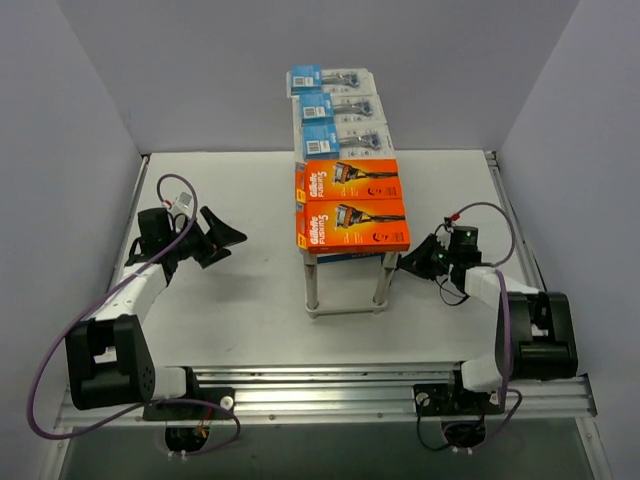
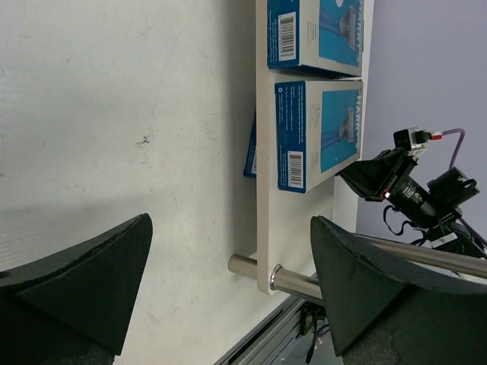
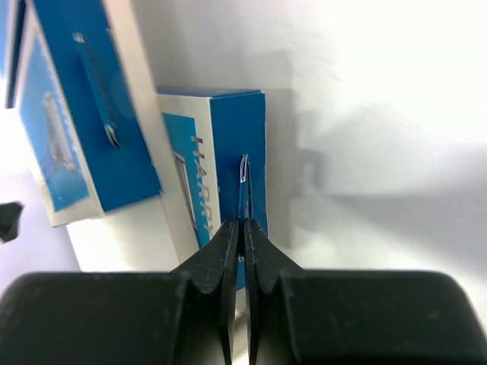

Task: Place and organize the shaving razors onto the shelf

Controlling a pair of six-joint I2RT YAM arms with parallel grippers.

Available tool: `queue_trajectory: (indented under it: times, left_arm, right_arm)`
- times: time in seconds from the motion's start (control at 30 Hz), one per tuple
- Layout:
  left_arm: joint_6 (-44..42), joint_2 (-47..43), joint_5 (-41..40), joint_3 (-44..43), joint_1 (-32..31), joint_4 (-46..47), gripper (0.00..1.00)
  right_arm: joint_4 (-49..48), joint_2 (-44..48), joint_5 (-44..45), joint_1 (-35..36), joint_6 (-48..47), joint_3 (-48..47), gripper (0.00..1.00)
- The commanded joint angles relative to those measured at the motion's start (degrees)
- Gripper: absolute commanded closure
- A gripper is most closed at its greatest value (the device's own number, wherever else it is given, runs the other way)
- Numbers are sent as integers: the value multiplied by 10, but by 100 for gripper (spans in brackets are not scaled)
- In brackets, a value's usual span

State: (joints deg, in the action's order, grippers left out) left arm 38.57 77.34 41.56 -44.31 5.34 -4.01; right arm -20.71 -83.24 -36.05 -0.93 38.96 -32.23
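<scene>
The shelf (image 1: 318, 222) stands mid-table, its pale top carrying two orange razor boxes (image 1: 352, 225) in front and three blister packs with blue cards (image 1: 340, 108) behind. On its lower tier stand two blue-and-white razor boxes (image 2: 319, 133), on edge. My right gripper (image 3: 243, 222) reaches in from the shelf's right side (image 1: 408, 262) and is shut on the thin hang tab of a third blue-and-white box (image 3: 228, 167), below that tier. The other two blue-and-white boxes stand above it. My left gripper (image 2: 232, 228) hangs open left of the shelf (image 1: 225, 240), holding nothing.
The shelf's metal legs (image 1: 312, 285) stand on the white table. Grey walls close in the back and sides. An aluminium rail (image 1: 330, 385) with both arm bases runs along the near edge. A metal shelf tube (image 2: 304, 285) crosses between my left fingers in the wrist view.
</scene>
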Motion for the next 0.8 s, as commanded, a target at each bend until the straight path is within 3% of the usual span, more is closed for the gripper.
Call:
queue_trajectory:
  times: [0.0,0.23,0.47,0.77]
  left_arm:
    - [-42,-11,30,-40,3,-32,6]
    - [-52,6,42,-42,5,-34,6]
    - [-53,-2,48,-41,19,-36,6]
    - [-68,13,47,-50,27,-71,6]
  right_arm:
    - [79,85,17,-24,-23,-21,100]
    - [184,174,62,-46,-37,-53,100]
    - [272,241,83,-64,-41,-144,100]
    - [335,234,97,-65,-55,-273,100]
